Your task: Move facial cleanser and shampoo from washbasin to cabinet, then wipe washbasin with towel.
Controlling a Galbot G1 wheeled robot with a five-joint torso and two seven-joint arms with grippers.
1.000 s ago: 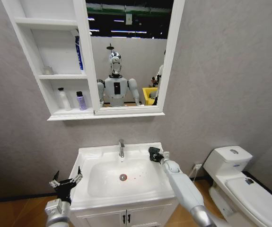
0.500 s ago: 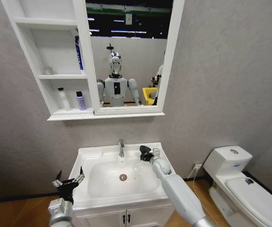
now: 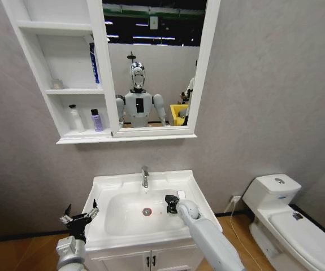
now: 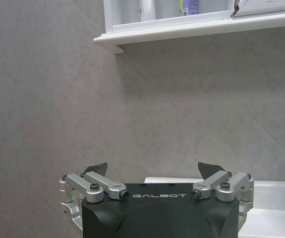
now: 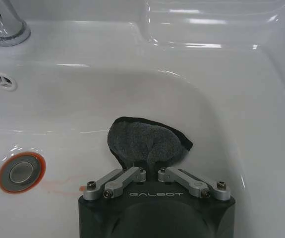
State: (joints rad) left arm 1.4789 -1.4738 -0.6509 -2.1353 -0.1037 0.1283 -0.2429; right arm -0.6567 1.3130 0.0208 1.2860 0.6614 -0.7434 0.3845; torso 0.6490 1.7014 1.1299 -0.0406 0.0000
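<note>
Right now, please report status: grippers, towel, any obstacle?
Right gripper shut on towel, inside washbasin bowl near drain. Left gripper open, idle beside washbasin's left edge. Two bottles on cabinet. Nothing blocking.

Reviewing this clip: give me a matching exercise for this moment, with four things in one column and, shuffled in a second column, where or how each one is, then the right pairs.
Things:
1. towel
2. left gripper
3. purple bottle
4. tap

Places or states:
A. on the cabinet's bottom shelf
B. at the washbasin's back rim
C. open, off the washbasin's left front corner
D. clamped in the right gripper, inside the bowl

Pairs: 1-D, 2-C, 3-A, 4-B
</note>
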